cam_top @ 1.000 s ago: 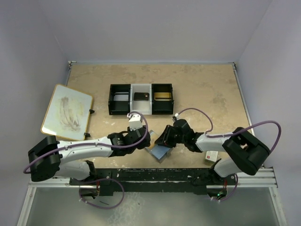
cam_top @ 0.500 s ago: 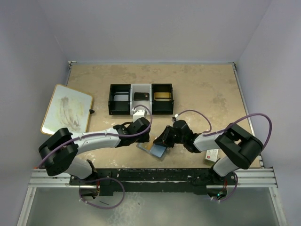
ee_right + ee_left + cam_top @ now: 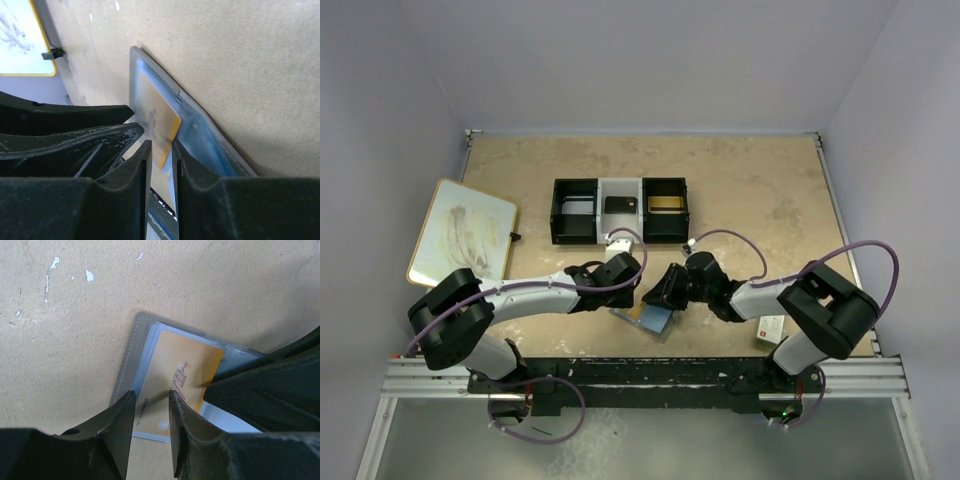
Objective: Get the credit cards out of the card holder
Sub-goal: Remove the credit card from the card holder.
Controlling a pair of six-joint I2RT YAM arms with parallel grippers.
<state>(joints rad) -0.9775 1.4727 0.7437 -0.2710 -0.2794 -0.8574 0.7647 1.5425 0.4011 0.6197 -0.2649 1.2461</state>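
The grey card holder lies open on the table near the front edge, between the two grippers. An orange card sits in its left panel behind a clear sleeve, inside the grey stitched border. My left gripper hovers just over that card with its jaws a little apart and nothing between them. My right gripper comes in low from the right with its jaws a narrow gap apart. The orange card's corner shows in that gap; I cannot tell if the pads touch it. A white card edge shows under the right gripper's fingers.
A black-and-white three-compartment tray stands behind the grippers, with a dark item in the middle bin and a gold one in the right bin. A whiteboard lies at the left. A white-and-red small box lies by the right arm.
My left gripper has come down and turned a little over the holder. The holder's left panel with the orange card now shows. My right gripper has shifted slightly left.
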